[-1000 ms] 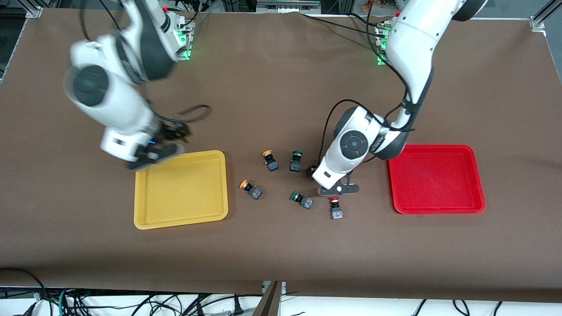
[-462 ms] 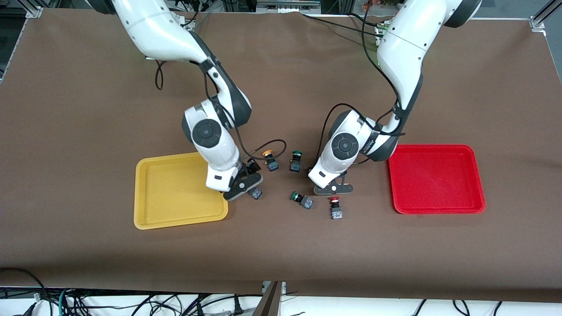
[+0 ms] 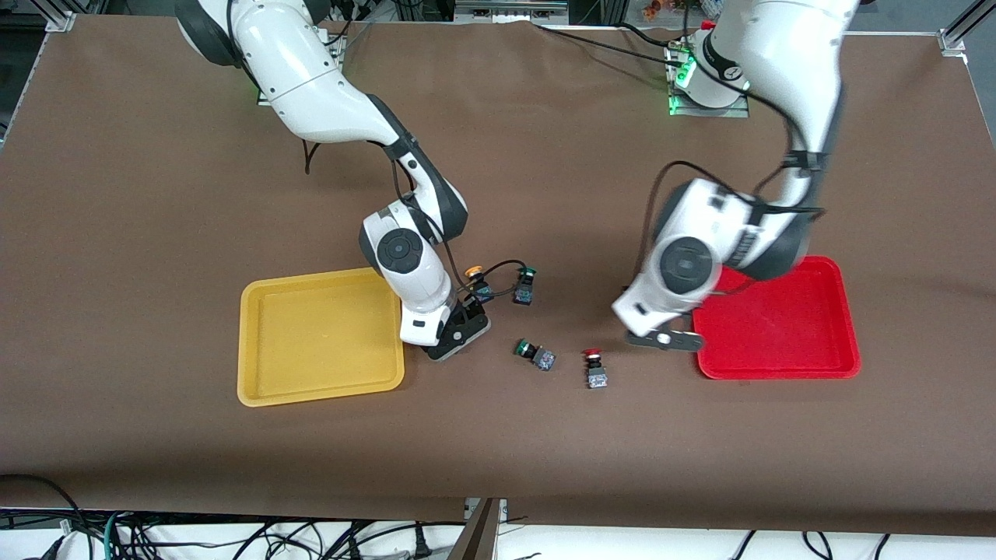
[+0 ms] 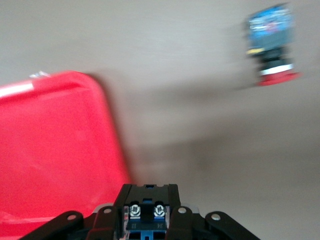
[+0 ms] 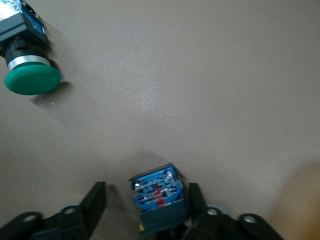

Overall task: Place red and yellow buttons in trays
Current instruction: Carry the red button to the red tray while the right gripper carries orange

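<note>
My left gripper (image 3: 666, 340) is beside the red tray (image 3: 778, 319), at its edge toward the button cluster. In the left wrist view it (image 4: 147, 207) is shut on a button's grey-blue block body (image 4: 146, 216), whose cap is mostly hidden. A red button (image 3: 595, 367) lies on the cloth and shows in the left wrist view (image 4: 272, 45). My right gripper (image 3: 459, 336) is low beside the yellow tray (image 3: 319, 338). In the right wrist view it (image 5: 145, 202) is open around a button's blue body (image 5: 157, 197). Another yellow button (image 3: 475, 274) lies farther from the camera.
Two green-capped buttons (image 3: 525, 284) (image 3: 535, 352) lie between the trays; one shows in the right wrist view (image 5: 30, 80). The right arm's cable (image 3: 498, 268) loops over the yellow button. Both trays hold nothing. Brown cloth covers the whole table.
The right arm swung from over the yellow tray's corner down to the yellow button beside it. The left gripper moved from the button cluster toward the red tray, carrying a button.
</note>
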### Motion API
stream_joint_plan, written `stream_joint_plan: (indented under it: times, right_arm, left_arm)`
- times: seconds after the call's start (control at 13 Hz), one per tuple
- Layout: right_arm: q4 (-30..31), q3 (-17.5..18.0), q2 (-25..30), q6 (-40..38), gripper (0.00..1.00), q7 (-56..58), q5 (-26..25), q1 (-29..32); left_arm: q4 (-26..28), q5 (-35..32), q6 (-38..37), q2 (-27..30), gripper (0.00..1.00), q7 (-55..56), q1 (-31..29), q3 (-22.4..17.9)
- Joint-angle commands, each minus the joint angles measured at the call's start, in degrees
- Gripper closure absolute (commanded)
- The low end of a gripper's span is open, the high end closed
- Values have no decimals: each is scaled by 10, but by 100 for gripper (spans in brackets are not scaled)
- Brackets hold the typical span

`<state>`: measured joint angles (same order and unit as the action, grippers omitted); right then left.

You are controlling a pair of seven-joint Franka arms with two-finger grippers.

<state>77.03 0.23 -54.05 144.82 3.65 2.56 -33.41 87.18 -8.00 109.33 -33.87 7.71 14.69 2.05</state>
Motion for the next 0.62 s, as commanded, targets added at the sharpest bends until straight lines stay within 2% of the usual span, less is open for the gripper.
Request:
stream_joint_plan:
  times: [0.0,0.08,0.15,0.23,0.31,0.38,0.54]
  right_arm:
    - [-19,1,12,-50,100,16,13,7]
    - [-20,-1,26,-83,100,17,13,11]
    - [-21,1,49,-135,100,20,12,25]
    - [-36,1,68,-211,100,42,12,36]
    - [-69,0,82,-277,100,93,12,55]
    - [-87,0,86,-308,100,155,11,82]
    - [-76,-5,86,-309,100,265,4,116]
  left_arm:
    - [15,-6,36,-21,100,-215,-109,11]
    - [19,-5,57,-32,100,-266,-130,13]
    - [23,-4,61,-34,85,-281,-135,12]
    - [26,-3,59,-34,1,-278,-136,12]
    - [26,-3,48,-27,0,-277,-135,14]
    - [22,-1,33,-20,0,-277,-133,16]
    - [15,4,26,5,0,-269,-128,30]
